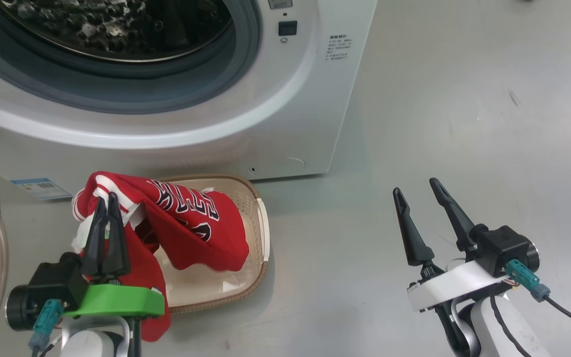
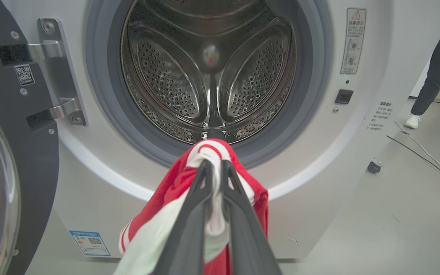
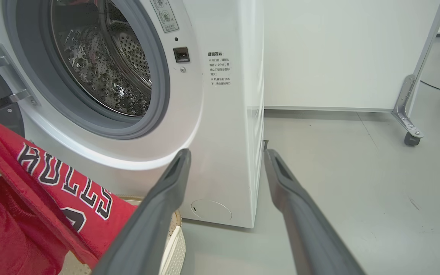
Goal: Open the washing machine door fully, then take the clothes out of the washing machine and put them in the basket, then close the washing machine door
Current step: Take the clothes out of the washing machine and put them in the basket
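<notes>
Left gripper (image 1: pixel 106 198): its two fingers were pressed together on a fold of white trim of the clothes (image 1: pixel 191 228), held above the left end of the basket (image 1: pixel 226 177).
Right gripper (image 1: pixel 416 187): its fingers were spread, nothing was held between them, and it was kept over bare floor well apart from the basket.
Clothes: the red garment was draped from the pinch across the basket; one part lay inside, another hung down the near left side, outside the rim.
Washing machine (image 1: pixel 285 144): the drum (image 2: pixel 208 68) was seen empty, so the unloading was judged nearly done.
Washing machine door (image 2: pixel 13 152): it stood swung open at the left, close beside the left arm.
Risk, spill: if the pinch were opened here, the garment could be dragged over the rim onto the floor by the weight of the hanging part.
Risk, basket: the light basket could be nudged or tipped if the cloth were pushed down off centre.
Risk, snag: loose trim could be caught on a finger and lifted out again as the arm was withdrawn.
Risk, door: a stray fold left high could be caught when the door was closed, since the basket was set just before the machine.
</notes>
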Available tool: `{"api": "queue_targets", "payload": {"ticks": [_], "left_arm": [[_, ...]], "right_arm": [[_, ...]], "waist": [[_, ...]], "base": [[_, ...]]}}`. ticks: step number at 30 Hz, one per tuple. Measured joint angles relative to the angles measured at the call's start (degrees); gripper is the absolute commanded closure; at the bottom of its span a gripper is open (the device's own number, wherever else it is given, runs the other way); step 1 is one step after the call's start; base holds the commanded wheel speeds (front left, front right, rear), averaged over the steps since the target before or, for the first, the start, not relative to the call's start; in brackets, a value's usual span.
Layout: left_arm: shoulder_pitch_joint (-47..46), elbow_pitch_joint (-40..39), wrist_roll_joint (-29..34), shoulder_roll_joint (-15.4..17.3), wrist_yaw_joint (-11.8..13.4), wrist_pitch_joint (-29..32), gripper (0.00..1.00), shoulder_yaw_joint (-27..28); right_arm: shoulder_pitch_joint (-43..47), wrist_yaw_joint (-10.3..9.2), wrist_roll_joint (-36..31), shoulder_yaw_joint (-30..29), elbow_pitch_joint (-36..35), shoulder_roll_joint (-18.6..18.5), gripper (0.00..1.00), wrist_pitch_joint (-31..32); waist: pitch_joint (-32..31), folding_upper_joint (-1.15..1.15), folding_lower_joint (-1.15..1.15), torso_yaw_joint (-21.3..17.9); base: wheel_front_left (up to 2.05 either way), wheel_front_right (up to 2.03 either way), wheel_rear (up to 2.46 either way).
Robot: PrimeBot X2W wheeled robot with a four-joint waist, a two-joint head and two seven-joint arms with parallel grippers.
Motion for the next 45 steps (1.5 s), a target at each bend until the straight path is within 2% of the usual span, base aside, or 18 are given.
{"api": "queue_targets", "payload": {"ticks": [10,14,27,45], "left_arm": [[-3.66,5.89,0.05,-0.03,-0.11,0.27,1.00,-1.25],[-6.82,8.69,-0.02,0.01,-0.96,0.40,1.00,-1.25],[-19.24,15.37,-0.89,1.67,-1.98,0.68,1.00,1.76],[-25.21,33.36,-2.89,1.75,-4.26,3.49,1.00,1.57]], "right_arm": [[-3.11,0.01,0.11,0.34,-2.03,-0.02,0.00,0.00],[-4.90,0.03,0.19,0.77,-2.89,-0.02,0.00,0.00],[-8.86,0.27,1.42,1.15,-3.77,-0.05,0.00,0.00],[-12.24,0.29,2.42,2.64,-3.93,-0.07,0.00,0.00]], "waist": [[6.18,0.00,0.00,-1.24],[9.18,0.00,0.00,-1.75],[17.68,0.00,0.00,-3.87],[25.12,0.00,0.00,-5.97]], "base": [[0.00,0.00,0.00],[0.00,0.00,0.00],[0.00,0.00,0.00],[0.00,0.00,0.00]]}}
